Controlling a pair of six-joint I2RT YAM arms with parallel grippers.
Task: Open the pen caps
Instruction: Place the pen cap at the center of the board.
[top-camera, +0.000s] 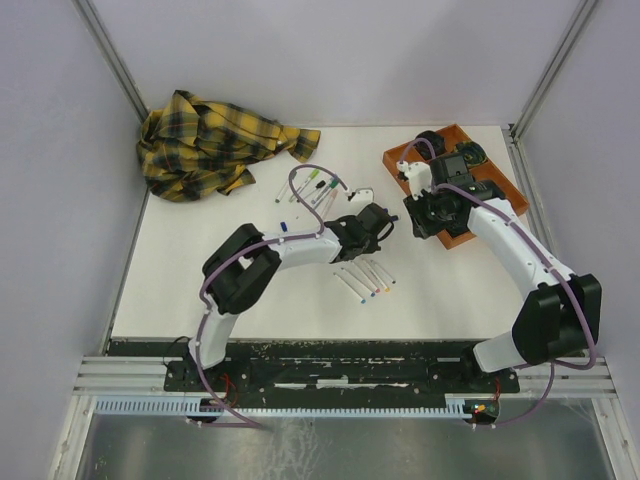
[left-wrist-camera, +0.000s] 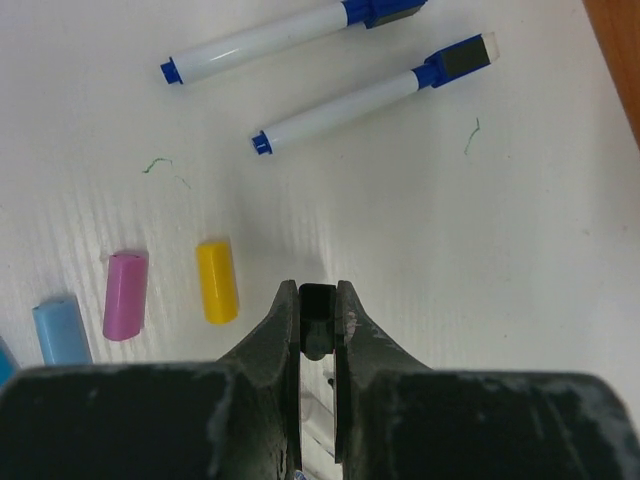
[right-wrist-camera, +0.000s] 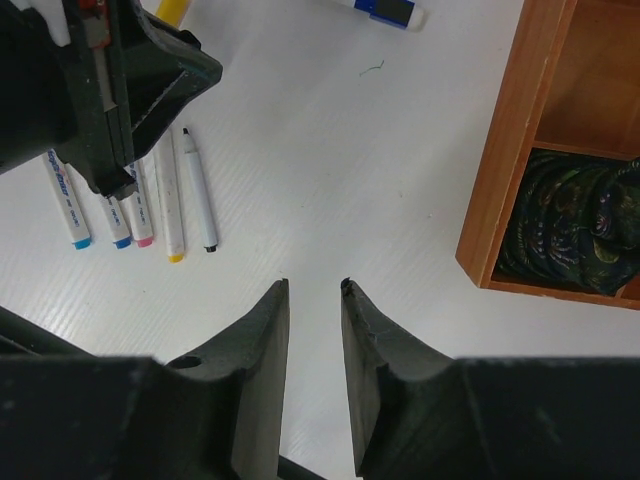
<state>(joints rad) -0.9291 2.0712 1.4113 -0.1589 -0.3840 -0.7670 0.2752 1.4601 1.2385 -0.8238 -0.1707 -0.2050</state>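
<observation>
In the left wrist view my left gripper is shut on a small black pen cap, held just above the white table. Loose caps lie to its left: yellow, pink and light blue. Two white pens with blue caps still on lie beyond. My right gripper hangs open over bare table with nothing between its fingers. To its left lies a row of uncapped pens, below the left gripper. From above, the two grippers stand close together.
An orange wooden tray holding dark round objects sits right of the right gripper, at the table's back right. A yellow plaid cloth lies at the back left. More capped pens lie near the back centre.
</observation>
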